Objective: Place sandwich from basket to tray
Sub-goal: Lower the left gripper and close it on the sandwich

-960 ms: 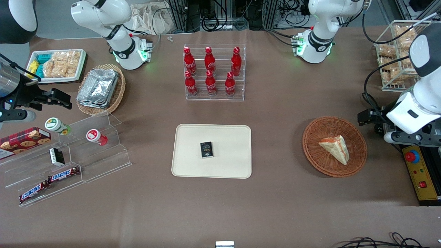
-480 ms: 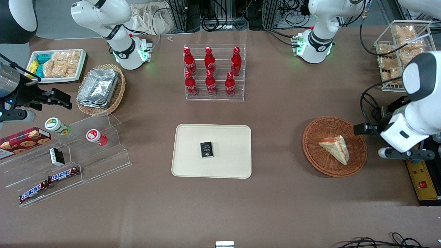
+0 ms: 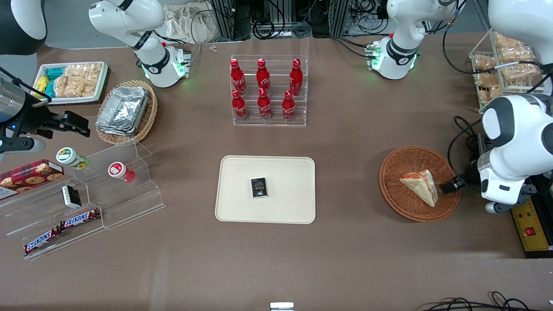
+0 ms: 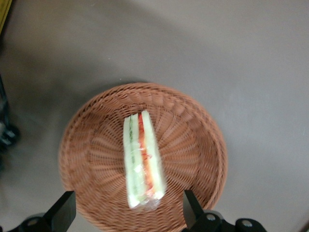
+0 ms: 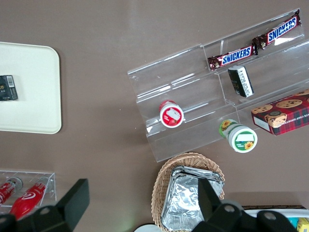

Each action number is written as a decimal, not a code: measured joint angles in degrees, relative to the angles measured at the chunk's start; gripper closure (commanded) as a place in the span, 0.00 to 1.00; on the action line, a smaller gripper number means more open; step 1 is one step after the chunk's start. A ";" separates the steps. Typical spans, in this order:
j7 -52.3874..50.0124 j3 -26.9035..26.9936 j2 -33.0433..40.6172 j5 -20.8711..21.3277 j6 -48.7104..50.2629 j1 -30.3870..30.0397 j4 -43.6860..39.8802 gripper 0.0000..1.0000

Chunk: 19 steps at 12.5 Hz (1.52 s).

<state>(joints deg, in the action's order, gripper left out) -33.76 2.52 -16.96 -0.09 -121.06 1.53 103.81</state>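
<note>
Hovering over the round wicker basket [image 3: 419, 183], the left gripper [image 4: 126, 212] has its fingers [image 4: 63, 211] spread wide apart, holding nothing. Inside the basket lies the sandwich [image 4: 143, 161], untouched, well apart from the cream tray [image 3: 265, 189] carrying a small dark packet [image 3: 259, 188].

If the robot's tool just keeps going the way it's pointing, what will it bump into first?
Most likely the sandwich. In the wrist view the open tool points down at the basket, its fingers spread to either side of the sandwich. How high it hangs above is unclear, so this is a best guess.
</note>
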 measured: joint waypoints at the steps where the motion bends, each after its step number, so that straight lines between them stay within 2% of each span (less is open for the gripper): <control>1: -5.32 -0.13 -0.71 0.00 -1.87 0.42 0.59 0.00; 3: -14.38 -0.37 -3.06 0.00 -4.87 1.65 1.18 0.00; 5: -19.27 -0.45 -5.98 0.00 -7.83 2.48 1.76 0.00; 12: -20.09 0.03 -7.37 0.01 -18.10 2.32 12.03 0.00; 16: -20.09 0.08 -6.45 0.02 -17.55 2.32 11.52 0.01; 17: -20.09 0.08 -6.57 0.02 -17.46 2.33 11.55 0.12; 19: -20.10 0.08 -6.98 0.02 -17.45 2.33 11.63 0.45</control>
<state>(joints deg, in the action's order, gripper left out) -53.86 2.60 -23.94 -0.07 -138.51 3.86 115.45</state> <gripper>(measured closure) 0.084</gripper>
